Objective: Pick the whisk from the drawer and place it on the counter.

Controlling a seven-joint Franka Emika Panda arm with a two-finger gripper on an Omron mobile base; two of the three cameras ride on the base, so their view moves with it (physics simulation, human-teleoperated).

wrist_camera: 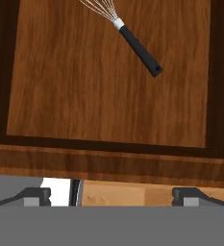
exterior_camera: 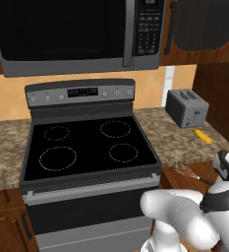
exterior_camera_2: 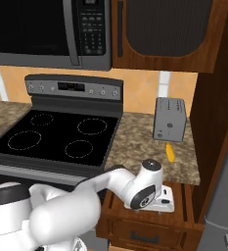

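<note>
The whisk point(wrist_camera: 138, 49), with a silvery wire head and a thin black handle, lies on the floor of the open wooden drawer point(wrist_camera: 94, 101) toward its far end. It also shows in the left base view as the whisk point(exterior_camera: 188, 172), just below the counter point(exterior_camera: 182, 145) to the right of the stove. My gripper point(wrist_camera: 111, 197) hovers over the drawer's near part, well short of the whisk. It is open, its two dark fingertips point(wrist_camera: 35, 195) stand wide apart, and nothing is between them. In the right base view my hand point(exterior_camera_2: 160, 198) hangs above the drawer point(exterior_camera_2: 135, 223).
A silver toaster point(exterior_camera_2: 170, 119) stands at the back of the counter point(exterior_camera_2: 140, 139), with a small yellow oblong object point(exterior_camera_2: 170, 152) in front of it. The black stovetop point(exterior_camera: 89, 145) lies to the left. A tall wooden cabinet side point(exterior_camera_2: 211, 127) bounds the right.
</note>
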